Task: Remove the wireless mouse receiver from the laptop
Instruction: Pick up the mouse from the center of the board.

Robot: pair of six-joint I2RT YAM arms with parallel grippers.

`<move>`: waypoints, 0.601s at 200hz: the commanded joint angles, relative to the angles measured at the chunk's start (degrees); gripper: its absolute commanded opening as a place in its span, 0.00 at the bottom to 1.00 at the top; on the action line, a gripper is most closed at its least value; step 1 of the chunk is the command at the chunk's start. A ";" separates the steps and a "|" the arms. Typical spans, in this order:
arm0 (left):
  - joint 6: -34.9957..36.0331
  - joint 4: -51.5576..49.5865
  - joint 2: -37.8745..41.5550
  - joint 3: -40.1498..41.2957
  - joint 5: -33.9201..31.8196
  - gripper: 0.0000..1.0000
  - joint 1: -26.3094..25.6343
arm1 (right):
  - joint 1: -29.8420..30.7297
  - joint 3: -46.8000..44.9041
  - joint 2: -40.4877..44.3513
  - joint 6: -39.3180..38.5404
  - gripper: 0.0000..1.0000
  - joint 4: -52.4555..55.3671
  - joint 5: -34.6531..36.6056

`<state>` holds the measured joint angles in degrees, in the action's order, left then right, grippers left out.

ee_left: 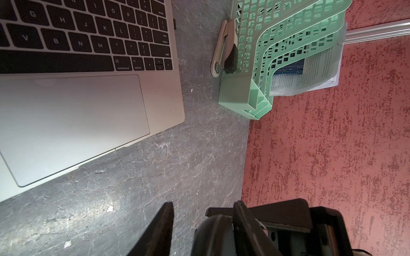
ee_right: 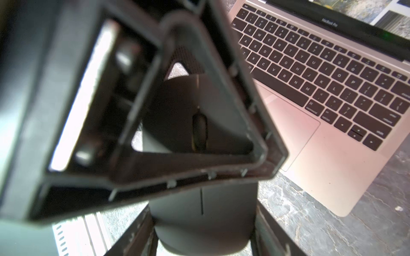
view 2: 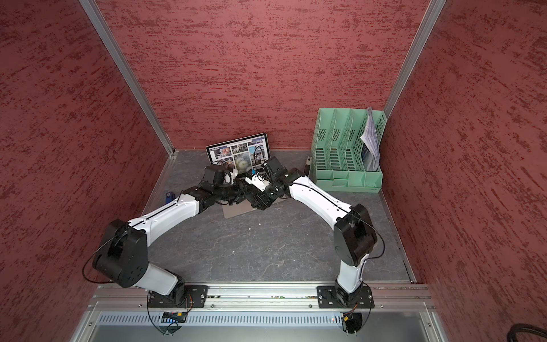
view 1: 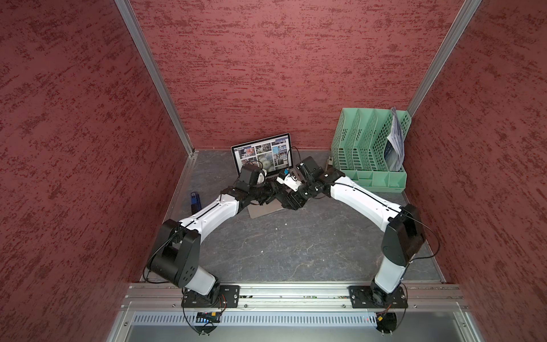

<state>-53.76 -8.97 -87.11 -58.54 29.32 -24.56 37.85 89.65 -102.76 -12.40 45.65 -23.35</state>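
Receiver (ee_left: 174, 24) is sitting plugged into the right side edge of the laptop (ee_left: 77, 115), level with the upper key rows. It is a tiny dark stub, visible only in the left wrist view. Laptop is lying open at the middle of the far edge of the counter (view 1: 296, 251).

Neither gripper is touching the stub. Right gripper (ee_right: 205, 195) is clamping the black mouse (ee_right: 224, 221) by its sides, near the laptop's front edge. Left gripper (ee_left: 203, 206) is standing roughly half open around the mouse's rounded end. A gap is showing beside one finger (ee_left: 159, 230), so I am reading it as gripping nothing.

Judgement: the mouse is occupying both arms, so it wants settling first.

- Whichever arm is freed should come in along the bare strip between the laptop and the green organiser (view 1: 370, 148) in the far right corner.
- It should narrow its fingers to the stub and pinch only the stub.
- The pull should be straight outward, parallel to the counter, with no twisting.
- The other arm pressing on the palm rest should stop the laptop sliding.
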 commanded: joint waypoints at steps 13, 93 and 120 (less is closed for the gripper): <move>0.23 0.23 -0.03 -1.77 -0.41 0.44 -0.49 | 0.56 2.09 0.14 0.19 0.58 -1.26 -0.99; 0.92 -1.47 -0.21 -2.01 0.51 0.23 -0.71 | 0.54 2.90 -0.42 0.31 0.64 -1.81 -0.86; 0.98 -2.44 -0.15 -2.33 0.52 0.23 -0.76 | 0.52 3.09 -0.32 0.83 0.74 -2.12 0.34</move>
<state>-52.42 -9.72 -87.11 -59.48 29.89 -24.88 37.85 90.37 -102.94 -11.73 45.60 -24.21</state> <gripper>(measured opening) 0.275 0.716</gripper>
